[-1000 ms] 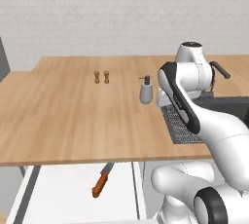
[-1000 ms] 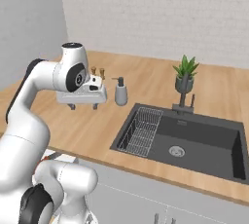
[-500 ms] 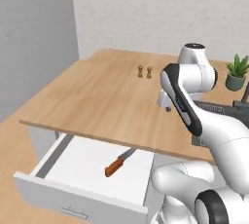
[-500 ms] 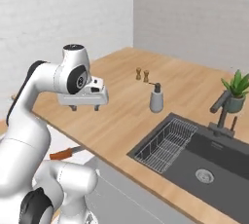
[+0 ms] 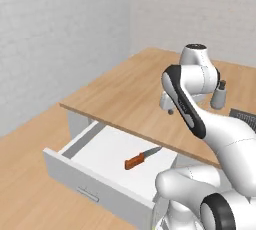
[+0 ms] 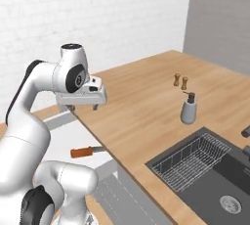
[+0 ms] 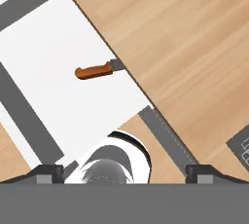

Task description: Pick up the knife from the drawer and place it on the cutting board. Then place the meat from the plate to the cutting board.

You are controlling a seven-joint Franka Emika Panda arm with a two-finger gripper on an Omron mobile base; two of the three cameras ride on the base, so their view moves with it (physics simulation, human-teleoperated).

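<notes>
Knife (image 5: 142, 157) lies flat in the open drawer (image 5: 95, 184), blade tip tucked under the table (image 5: 131, 93) edge. End effector (image 6: 84, 106), fingers spread wide, hovers well above: move sideways over the knife, then lower, pinch the orange handle.

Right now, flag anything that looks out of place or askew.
Nothing stands out. The drawer is pulled open with the knife lying flat inside, its blade tip tucked under the counter edge in the hand view. The open gripper hangs above, holding nothing. No spills or damage.
</notes>
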